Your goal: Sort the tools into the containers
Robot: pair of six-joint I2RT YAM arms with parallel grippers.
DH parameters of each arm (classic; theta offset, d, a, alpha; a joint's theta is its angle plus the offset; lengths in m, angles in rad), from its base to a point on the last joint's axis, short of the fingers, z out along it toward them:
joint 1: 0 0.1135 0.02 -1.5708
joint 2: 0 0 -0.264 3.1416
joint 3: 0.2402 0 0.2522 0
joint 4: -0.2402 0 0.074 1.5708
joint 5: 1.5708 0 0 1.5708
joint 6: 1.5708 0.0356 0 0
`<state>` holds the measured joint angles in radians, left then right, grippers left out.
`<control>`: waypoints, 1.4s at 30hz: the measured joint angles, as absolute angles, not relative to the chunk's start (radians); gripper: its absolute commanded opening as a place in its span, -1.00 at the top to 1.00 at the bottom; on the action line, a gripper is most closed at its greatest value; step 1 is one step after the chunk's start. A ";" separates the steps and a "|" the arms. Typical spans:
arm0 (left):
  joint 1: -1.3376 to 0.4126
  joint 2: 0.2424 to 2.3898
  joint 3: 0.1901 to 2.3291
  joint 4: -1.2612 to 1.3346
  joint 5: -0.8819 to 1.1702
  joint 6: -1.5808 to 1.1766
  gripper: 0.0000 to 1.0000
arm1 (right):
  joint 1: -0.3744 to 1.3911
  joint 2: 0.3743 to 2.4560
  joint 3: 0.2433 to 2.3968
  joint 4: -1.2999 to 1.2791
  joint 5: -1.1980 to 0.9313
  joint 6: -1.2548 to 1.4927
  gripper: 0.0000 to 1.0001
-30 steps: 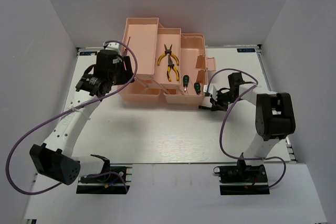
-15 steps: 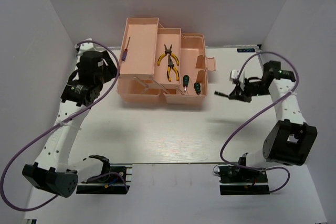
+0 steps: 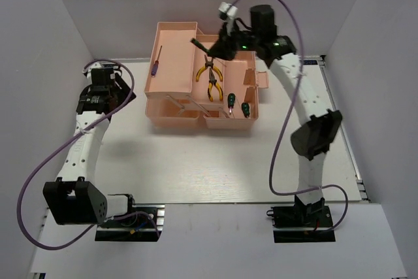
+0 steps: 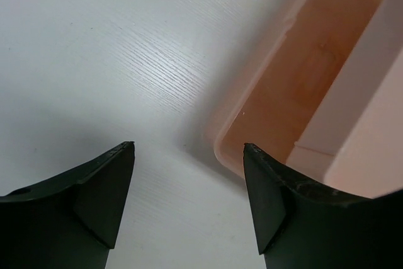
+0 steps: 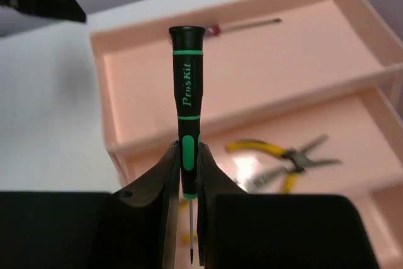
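The peach-pink toolbox stands open at the back middle. A blue-handled screwdriver lies in its far left tray. Yellow-handled pliers lie in the middle tray. Two green-and-black screwdrivers lie in the near right tray. My right gripper hovers over the far trays, shut on another green-and-black screwdriver, held handle outward. In the right wrist view my right gripper is above the pliers. My left gripper is open and empty over the table, left of the toolbox; the left wrist view shows it.
White walls close in the table on the left, back and right. A small flap on the toolbox sticks out to the right. The right arm arches over the table's right side. A bare toolbox compartment faces the near side.
My right arm has swung from the table right of the toolbox up over its far trays, carrying the screwdriver. My left arm has drawn back to the left, away from the toolbox.
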<state>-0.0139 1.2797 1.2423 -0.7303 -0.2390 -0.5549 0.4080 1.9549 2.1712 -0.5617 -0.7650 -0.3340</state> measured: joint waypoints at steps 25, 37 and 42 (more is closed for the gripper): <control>0.127 1.520 1.048 -0.299 0.382 -0.348 -0.57 | 0.689 2.238 2.249 -0.130 -0.339 0.327 -0.44; 0.090 1.612 1.086 -0.255 0.371 -0.330 -0.37 | 0.620 1.990 1.987 -0.115 -0.383 0.225 0.60; 0.069 1.614 1.095 -0.250 0.352 -0.329 -0.37 | 0.539 1.759 1.792 -0.126 -0.429 0.049 0.07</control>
